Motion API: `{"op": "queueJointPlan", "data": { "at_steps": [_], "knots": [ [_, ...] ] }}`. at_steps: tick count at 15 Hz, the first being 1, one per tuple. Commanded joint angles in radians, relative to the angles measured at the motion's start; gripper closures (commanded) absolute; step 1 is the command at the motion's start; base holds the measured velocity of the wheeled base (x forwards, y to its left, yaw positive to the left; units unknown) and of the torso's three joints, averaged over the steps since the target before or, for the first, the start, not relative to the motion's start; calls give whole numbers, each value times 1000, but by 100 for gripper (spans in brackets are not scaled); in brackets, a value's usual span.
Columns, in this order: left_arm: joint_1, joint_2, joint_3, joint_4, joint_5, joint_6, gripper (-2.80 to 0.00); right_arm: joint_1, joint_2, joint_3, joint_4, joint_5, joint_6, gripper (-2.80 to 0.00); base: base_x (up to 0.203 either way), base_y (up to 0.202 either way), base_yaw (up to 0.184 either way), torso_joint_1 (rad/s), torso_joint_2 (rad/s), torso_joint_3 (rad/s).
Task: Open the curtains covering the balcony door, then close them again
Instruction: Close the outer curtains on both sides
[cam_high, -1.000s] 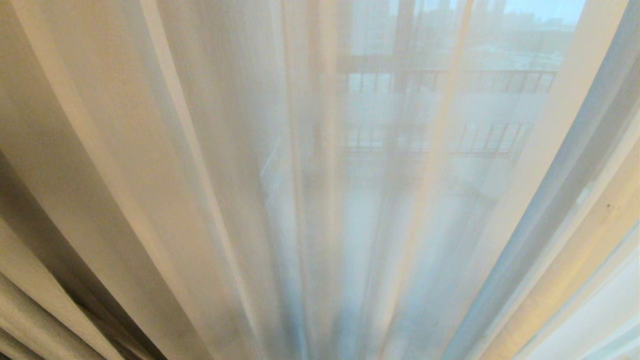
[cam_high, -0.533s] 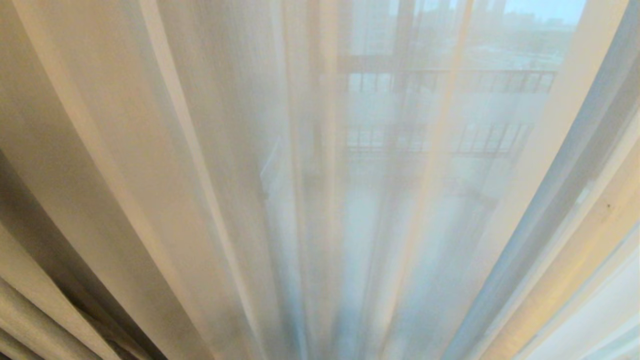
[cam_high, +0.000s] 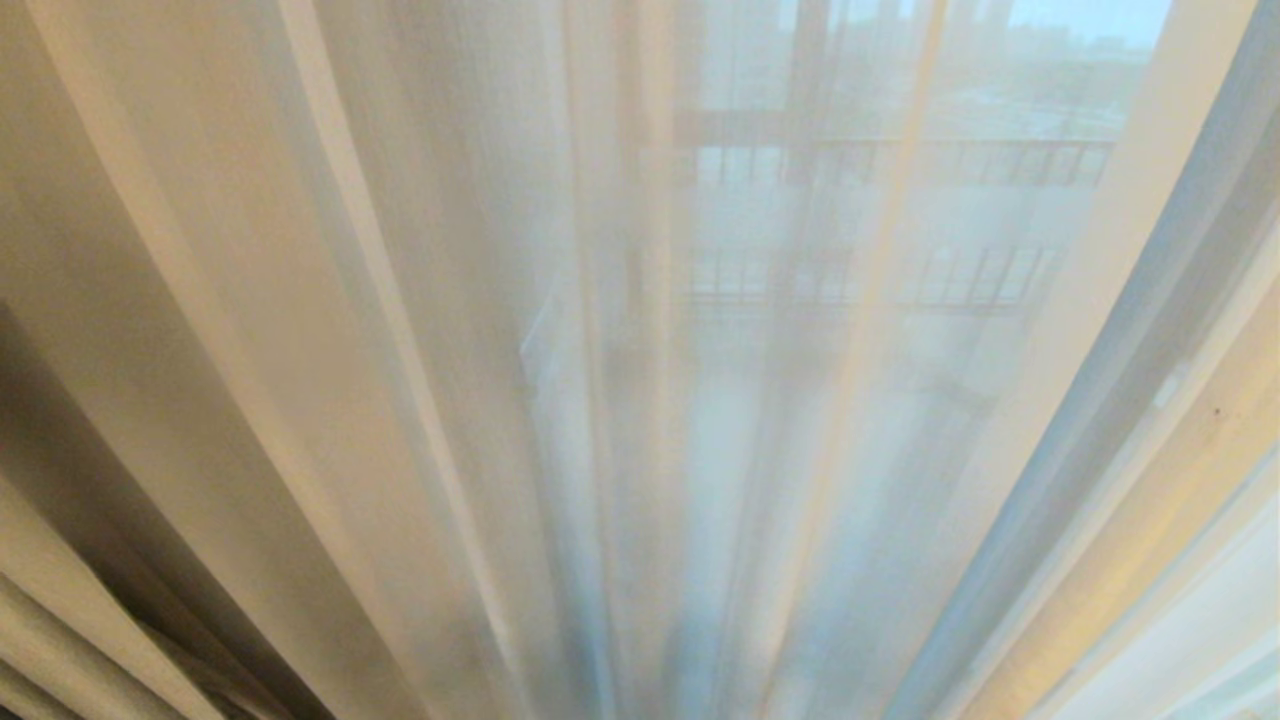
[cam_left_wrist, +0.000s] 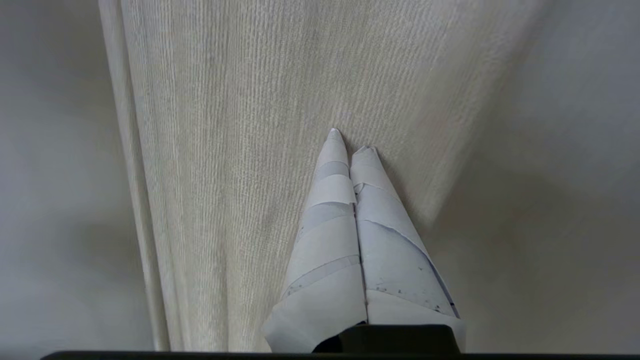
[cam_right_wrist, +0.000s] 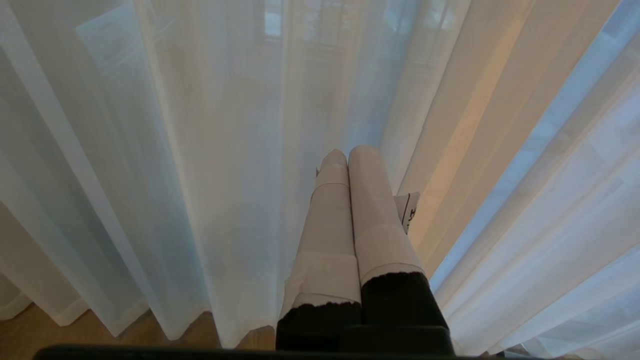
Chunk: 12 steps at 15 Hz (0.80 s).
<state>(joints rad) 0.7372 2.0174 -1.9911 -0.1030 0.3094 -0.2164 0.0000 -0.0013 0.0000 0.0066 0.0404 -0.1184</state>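
Two layers of the curtains are seen hanging across the opening. In the head view the sheers (cam_high: 760, 400) fill the picture from ten o'clock round to four o'clock, and the heavy drapes (cam_high: 60, 620) are bunched in folds at eight o'clock. The balcony door (cam_high: 805, 90) is made out only dimly through the thin cloth, its dark frame at about one o'clock, with a railing (cam_high: 900, 160) beyond it. No bare glass is shown anywhere, so the doorway is judged to be covered at this moment.

The left gripper (cam_left_wrist: 349, 142) is seen in its own wrist view with its taped fingers pressed together and nothing caught between them; its tips are laid against, or just short of, a woven fold of the drapes, which fills that view from eleven to one o'clock. A sideways push rather than a pinch is suggested. The right gripper (cam_right_wrist: 349, 152) is likewise closed and empty, pointed at the sheers near a floor (cam_right_wrist: 30, 330) of pale wood seen at seven o'clock; it is judged to be idle.

Whether the opening is yet to be done, or the closing is nearly finished, cannot be settled from these views. If the former, both halves of the task are left; if the latter, little beyond drawing the heavy panel across.
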Motion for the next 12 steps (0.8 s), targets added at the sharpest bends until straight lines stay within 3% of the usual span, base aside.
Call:
{"op": "queueJointPlan", "data": {
  "at_steps": [1, 10, 11, 12],
  "knots": [
    [7, 30, 0, 2, 2, -1, 0, 0, 1, 0, 0, -1, -1, 0, 0, 0, 0, 0, 0, 0],
    [16, 109, -6, 43, 2, -9, 0, 0, 1, 0, 0, 0, -1, 0, 0, 0, 0, 0, 0, 0],
    [16, 110, -6, 43, 2, -9, -172, 0, 1, 0, 0, 1, -1, 0, 0, 0, 0, 0, 0, 0],
    [16, 112, -6, 43, 2, -11, -280, 0, 1, 0, 0, -1, -1, 0, 0, 0, 0, 0, 0, 0]
  ]
}}
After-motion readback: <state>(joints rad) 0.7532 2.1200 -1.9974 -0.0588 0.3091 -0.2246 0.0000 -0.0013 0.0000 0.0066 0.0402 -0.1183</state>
